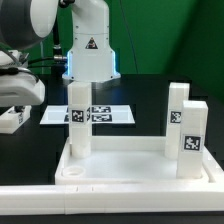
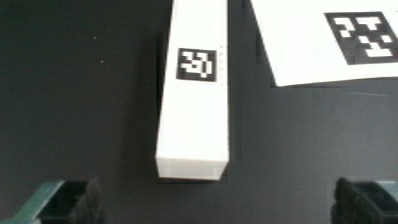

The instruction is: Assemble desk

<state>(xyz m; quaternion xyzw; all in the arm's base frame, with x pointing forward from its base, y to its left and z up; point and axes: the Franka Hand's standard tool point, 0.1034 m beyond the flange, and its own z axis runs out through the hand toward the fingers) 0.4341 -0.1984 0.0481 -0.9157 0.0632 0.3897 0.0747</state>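
Gripper point(image 2: 222, 200) wide open, holding nothing, hangs over a loose leg point(image 2: 199, 90) lying flat on the table beside the marker board point(image 2: 329, 40); leg's near end sits between the fingers, long axis running straight away from them

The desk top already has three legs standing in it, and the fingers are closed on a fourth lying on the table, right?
Not quite: the wrist view shows the fingers open, either side of the fourth leg without gripping it. Three legs do stand in the desk top.
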